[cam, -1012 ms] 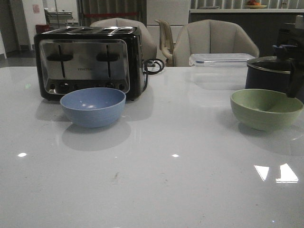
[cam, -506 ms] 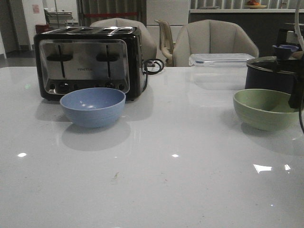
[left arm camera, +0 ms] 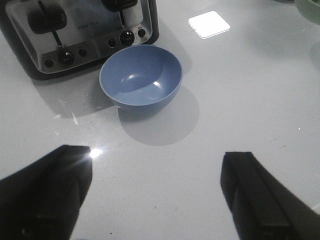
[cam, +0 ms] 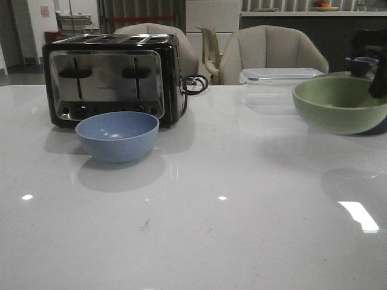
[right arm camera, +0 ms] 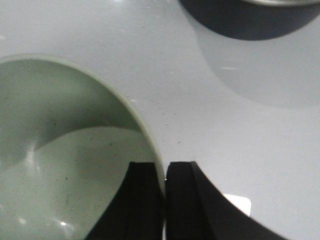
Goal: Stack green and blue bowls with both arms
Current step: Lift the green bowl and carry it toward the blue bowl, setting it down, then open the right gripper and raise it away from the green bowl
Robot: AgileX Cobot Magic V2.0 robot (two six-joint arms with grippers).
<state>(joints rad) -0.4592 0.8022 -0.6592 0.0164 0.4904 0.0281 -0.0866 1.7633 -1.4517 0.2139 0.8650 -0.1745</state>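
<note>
The dusty blue bowl (cam: 117, 136) rests on the white table in front of the toaster; it also shows in the left wrist view (left arm camera: 141, 76). The pale green bowl (cam: 338, 104) hangs above the table at the right, tilted a little. My right gripper (right arm camera: 165, 172) is shut on the green bowl's rim (right arm camera: 145, 131), one finger inside and one outside. In the front view the right arm is only a dark shape (cam: 380, 78) at the right edge. My left gripper (left arm camera: 157, 165) is open and empty, above bare table short of the blue bowl.
A black and chrome toaster (cam: 112, 77) stands behind the blue bowl. A dark lidded pot (right arm camera: 252, 17) sits behind the green bowl. A clear lidded container (cam: 279, 75) lies at the back right. Chairs stand behind the table.
The green bowl has been lifted off the table by the right gripper and now hangs higher. The blue bowl has not moved.
</note>
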